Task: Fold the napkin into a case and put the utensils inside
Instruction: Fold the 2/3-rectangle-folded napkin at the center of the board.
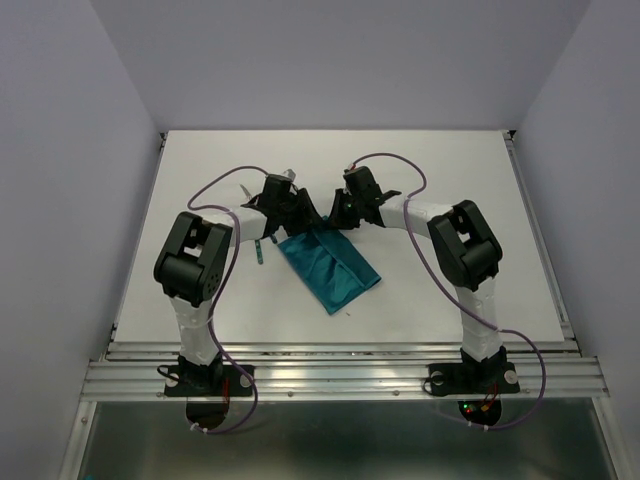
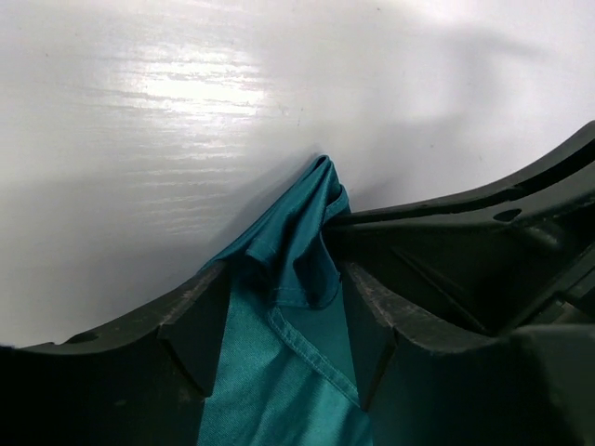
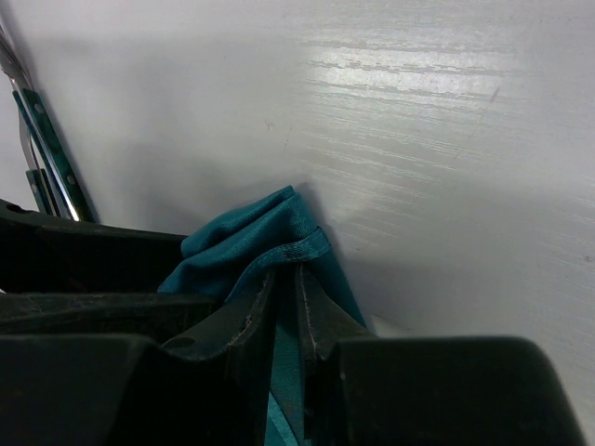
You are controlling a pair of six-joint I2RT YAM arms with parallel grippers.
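My right pincer [image 3: 284, 279] is nearly closed. Its two fingers stand almost together with a hemmed edge of the napkin [image 3: 246, 237] nipped between their tips, and the teal cloth bunches into a small peak just beyond them.

My left pincer [image 2: 284, 293] stands wide. Another raised fold of the same cloth sits between its fingers [image 2: 200, 321], rising to a point past the tips. The fold fills most of the gap, but I cannot tell whether either finger presses on it.

From above, both pincers meet at the far end of the napkin, close beside each other, left on the left and right on the right. From there the cloth runs towards my bases at a slant, towards the right, as a broad folded rectangle lying on the white table [image 1: 450, 290]. Its near end is flat and free of both pincers.

The utensils [image 3: 51, 158] lie on the table beside the napkin, to the left of it and outside the cloth. In my right wrist view, their thin teal handles and silver metal show at the left edge. From above, teal handles and a silver end show, on either side of my left arm [image 1: 195, 260]. My right arm [image 1: 465, 250] reaches in from the other side.
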